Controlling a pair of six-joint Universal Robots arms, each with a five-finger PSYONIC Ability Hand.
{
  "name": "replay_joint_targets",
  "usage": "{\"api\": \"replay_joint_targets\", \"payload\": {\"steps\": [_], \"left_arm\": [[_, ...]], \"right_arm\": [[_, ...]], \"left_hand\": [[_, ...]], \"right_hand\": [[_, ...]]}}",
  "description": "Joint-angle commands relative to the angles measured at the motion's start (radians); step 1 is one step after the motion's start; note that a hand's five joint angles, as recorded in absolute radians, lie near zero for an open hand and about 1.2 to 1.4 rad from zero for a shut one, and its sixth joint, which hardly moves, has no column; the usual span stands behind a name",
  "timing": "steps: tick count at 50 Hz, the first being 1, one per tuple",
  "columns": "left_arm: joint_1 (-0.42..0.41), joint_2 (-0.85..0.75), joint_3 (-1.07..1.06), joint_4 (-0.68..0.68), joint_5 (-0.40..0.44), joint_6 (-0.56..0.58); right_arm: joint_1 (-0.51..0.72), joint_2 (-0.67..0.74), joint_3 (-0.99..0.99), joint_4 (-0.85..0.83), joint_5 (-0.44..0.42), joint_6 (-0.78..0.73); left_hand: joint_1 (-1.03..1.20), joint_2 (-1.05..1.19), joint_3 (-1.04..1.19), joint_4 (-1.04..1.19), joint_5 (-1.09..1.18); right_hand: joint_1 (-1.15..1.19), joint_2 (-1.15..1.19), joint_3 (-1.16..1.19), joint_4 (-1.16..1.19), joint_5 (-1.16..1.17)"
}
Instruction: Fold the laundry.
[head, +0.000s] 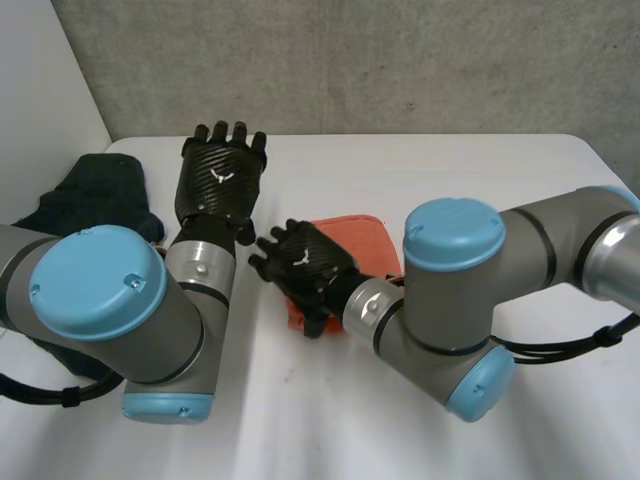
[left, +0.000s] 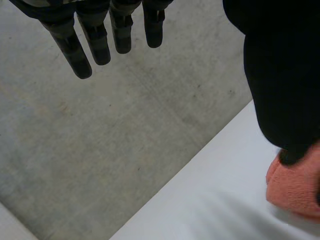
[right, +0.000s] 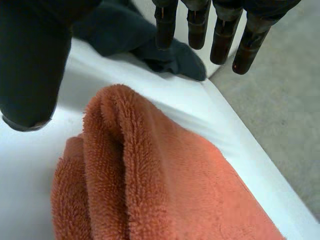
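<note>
An orange towel (head: 352, 240) lies folded in a thick bundle on the white table (head: 420, 170). My right hand (head: 305, 265) hovers over its left end, fingers (right: 215, 25) straight and open, thumb (right: 30, 60) out to the side, holding nothing. In the right wrist view the orange towel (right: 150, 185) shows its rolled fold under the palm. My left hand (head: 222, 175) is raised just left of the towel, open, with fingers (left: 100, 35) straight and nothing held. Beside the left thumb (left: 285, 75) sits a corner of the orange towel (left: 295, 185).
A dark cloth (head: 95, 195) lies bunched at the table's left edge, beside my left arm; the dark cloth (right: 135, 35) lies beyond my right fingertips. Grey concrete floor (left: 100, 140) runs past the table's edge (left: 200, 165).
</note>
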Motion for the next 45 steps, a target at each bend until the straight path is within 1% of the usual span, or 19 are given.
{"api": "replay_joint_targets", "payload": {"steps": [1,3,4,5,9,15,20,22,25,28,31,41,45], "left_arm": [[-0.015,-0.086,0.145,-0.191,0.187,-0.106],[-0.020,-0.110,0.189,-0.263,0.219,-0.158],[-0.020,-0.122,0.209,-0.298,0.233,-0.186],[-0.015,-0.154,0.246,-0.359,0.256,-0.241],[-0.009,-0.228,0.298,-0.463,0.270,-0.324],[-0.003,-0.280,0.315,-0.500,0.258,-0.323],[0.015,-0.309,0.320,-0.556,0.253,-0.320],[0.020,-0.327,0.332,-0.592,0.255,-0.314],[0.020,-0.331,0.340,-0.607,0.253,-0.289],[0.018,-0.321,0.340,-0.606,0.256,-0.268],[0.017,-0.291,0.341,-0.606,0.262,-0.260],[0.020,-0.170,0.341,-0.606,0.273,-0.264],[0.038,-0.087,0.343,-0.601,0.320,-0.280]], "right_arm": [[-0.203,-0.114,0.004,0.027,0.025,0.437],[-0.227,-0.122,-0.002,0.036,0.034,0.524],[-0.230,-0.119,-0.005,0.042,0.034,0.544],[-0.232,-0.113,-0.008,0.051,0.034,0.552],[-0.233,-0.035,-0.057,0.127,0.036,0.531],[-0.233,0.107,-0.175,0.275,0.039,0.497],[-0.232,0.159,-0.215,0.315,0.066,0.465],[-0.232,0.168,-0.219,0.322,0.095,0.428],[-0.233,0.167,-0.219,0.322,0.125,0.375],[-0.238,0.153,-0.209,0.322,0.134,0.356],[-0.244,0.133,-0.205,0.320,0.131,0.361],[-0.276,-0.010,-0.125,0.292,0.126,0.380],[-0.278,-0.054,-0.107,0.279,0.126,0.419]], "left_hand": [[0.021,0.005,-0.002,0.007,-0.010],[0.030,0.014,0.006,0.016,-0.001],[0.042,0.026,0.018,0.027,0.010],[0.062,0.046,0.039,0.048,0.031],[0.080,0.064,0.056,0.066,0.049],[0.092,0.076,0.068,0.077,0.060],[0.092,0.076,0.068,0.077,0.060],[0.092,0.076,0.068,0.077,0.060],[0.089,0.073,0.065,0.075,0.058],[0.086,0.070,0.062,0.072,0.055],[0.072,0.055,0.048,0.057,0.040],[0.054,0.038,0.030,0.039,0.022],[0.054,0.038,0.030,0.039,0.022]], "right_hand": [[-0.037,-0.079,-0.086,-0.093,-0.104],[-0.037,-0.079,-0.086,-0.093,-0.104],[-0.037,-0.079,-0.086,-0.093,-0.104],[-0.037,-0.079,-0.086,-0.093,-0.104],[-0.037,-0.079,-0.086,-0.093,-0.104],[-0.037,-0.079,-0.086,-0.093,-0.104],[-0.037,-0.079,-0.086,-0.093,-0.104],[-0.037,-0.079,-0.086,-0.093,-0.104],[-0.037,-0.079,-0.086,-0.093,-0.104],[-0.037,-0.079,-0.086,-0.093,-0.104],[-0.037,-0.079,-0.086,-0.093,-0.104],[-0.037,-0.079,-0.086,-0.093,-0.104],[-0.037,-0.079,-0.086,-0.093,-0.104]]}}
